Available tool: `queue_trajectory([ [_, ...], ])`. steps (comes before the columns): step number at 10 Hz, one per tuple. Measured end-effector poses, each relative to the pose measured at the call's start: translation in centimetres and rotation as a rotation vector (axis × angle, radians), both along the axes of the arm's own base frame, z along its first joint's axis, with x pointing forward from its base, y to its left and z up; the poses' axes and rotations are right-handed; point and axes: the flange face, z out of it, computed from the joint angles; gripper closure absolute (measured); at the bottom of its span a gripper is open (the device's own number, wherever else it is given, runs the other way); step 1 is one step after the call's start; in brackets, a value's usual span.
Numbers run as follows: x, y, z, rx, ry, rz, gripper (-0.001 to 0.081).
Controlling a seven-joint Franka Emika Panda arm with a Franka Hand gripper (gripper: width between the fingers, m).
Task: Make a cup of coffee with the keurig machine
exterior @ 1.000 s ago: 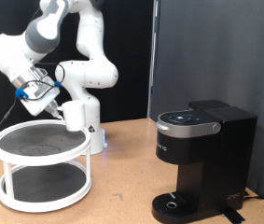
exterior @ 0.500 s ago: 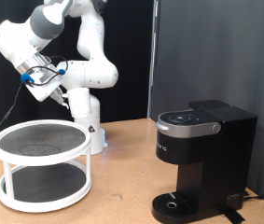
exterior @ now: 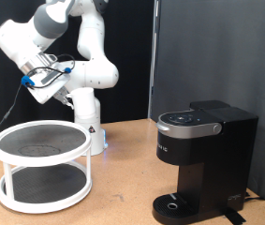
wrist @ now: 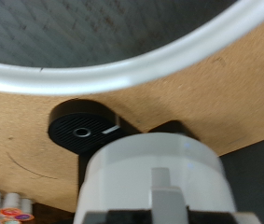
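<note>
My gripper (exterior: 48,81) hangs high at the exterior view's left, above the round rack. It is shut on the cup (exterior: 54,92), a white mug held in the air. In the wrist view the cup (wrist: 155,173) fills the near part of the picture, with its handle between the fingers. The keurig machine (exterior: 202,155) stands on the table at the exterior view's right, lid down. Its black round drip base (exterior: 176,202) is bare and also shows in the wrist view (wrist: 85,131), beyond the cup.
A white two-tier round rack (exterior: 10,155) with dark mesh shelves stands on the wooden table at the exterior view's left; its rim (wrist: 122,75) crosses the wrist view. The arm's white base (exterior: 90,122) stands behind the rack. A black curtain is behind.
The gripper has risen with the cup from beside the rack's top rim, up and slightly towards the exterior view's right. The machine has not changed.
</note>
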Motion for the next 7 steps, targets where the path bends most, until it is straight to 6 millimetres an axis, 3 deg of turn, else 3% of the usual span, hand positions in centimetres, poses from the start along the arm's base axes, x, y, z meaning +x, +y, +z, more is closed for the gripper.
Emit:
queue_trajectory([
  [7, 8.3, 5.7, -0.2, -0.089, -0.048, -0.075, 0.0805],
])
